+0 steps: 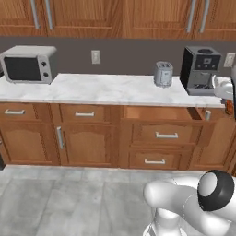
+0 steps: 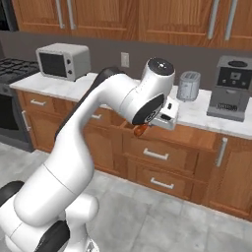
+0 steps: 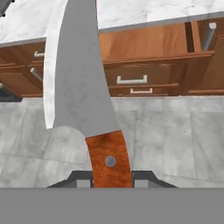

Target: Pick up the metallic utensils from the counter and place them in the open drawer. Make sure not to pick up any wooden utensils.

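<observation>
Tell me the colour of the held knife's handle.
Reddish-brown wood grain with a grey rivet, on the knife handle; clearest in the hand view.

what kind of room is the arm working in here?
A rendered home kitchen, by the look of it: a microwave, toaster and coffee machine stand on a marble counter over wooden cabinets, with one open drawer. The fingers hold a knife.

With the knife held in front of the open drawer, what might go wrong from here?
1. The jaws grip the knife only at the end of its reddish-brown handle, so the long blade may pivot or slip.
2. The blade points away from the hand; it might strike the counter edge or the front of the open drawer on the way in.
</observation>
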Robot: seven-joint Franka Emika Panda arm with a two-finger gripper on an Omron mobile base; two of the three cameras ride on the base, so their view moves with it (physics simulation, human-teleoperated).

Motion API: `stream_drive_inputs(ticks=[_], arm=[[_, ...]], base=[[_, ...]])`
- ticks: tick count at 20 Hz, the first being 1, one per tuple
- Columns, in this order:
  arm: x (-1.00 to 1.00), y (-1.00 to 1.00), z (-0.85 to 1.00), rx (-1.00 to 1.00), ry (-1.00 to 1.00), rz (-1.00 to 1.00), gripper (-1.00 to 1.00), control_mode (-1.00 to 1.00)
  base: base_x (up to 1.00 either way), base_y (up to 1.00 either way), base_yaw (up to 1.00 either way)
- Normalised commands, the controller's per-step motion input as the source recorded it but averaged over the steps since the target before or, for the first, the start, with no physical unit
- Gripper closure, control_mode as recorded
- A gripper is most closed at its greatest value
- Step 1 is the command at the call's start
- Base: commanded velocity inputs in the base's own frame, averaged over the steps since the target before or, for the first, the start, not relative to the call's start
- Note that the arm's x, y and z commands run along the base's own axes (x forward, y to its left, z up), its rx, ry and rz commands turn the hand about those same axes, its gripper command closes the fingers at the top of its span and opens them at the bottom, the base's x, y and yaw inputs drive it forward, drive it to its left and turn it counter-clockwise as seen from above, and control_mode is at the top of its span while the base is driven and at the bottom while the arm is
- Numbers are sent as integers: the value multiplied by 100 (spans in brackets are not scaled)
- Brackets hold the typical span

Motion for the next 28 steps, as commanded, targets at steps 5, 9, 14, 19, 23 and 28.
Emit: stream_drive_inputs(ticks=[5, 9, 14, 19, 23, 28], arm=[[0, 0, 0, 0, 0, 0, 100, 100], [0, 0, 0, 0, 0, 0, 100, 100], [0, 0, 0, 0, 0, 0, 100, 100], [0, 0, 0, 0, 0, 0, 100, 100], [0, 0, 0, 0, 0, 0, 100, 100], [0, 0, 0, 0, 0, 0, 100, 100]], base=[[93, -1, 8], [63, 0, 0], [4, -11, 6], [-20, -92, 23], [5, -100, 25], [7, -100, 21]])
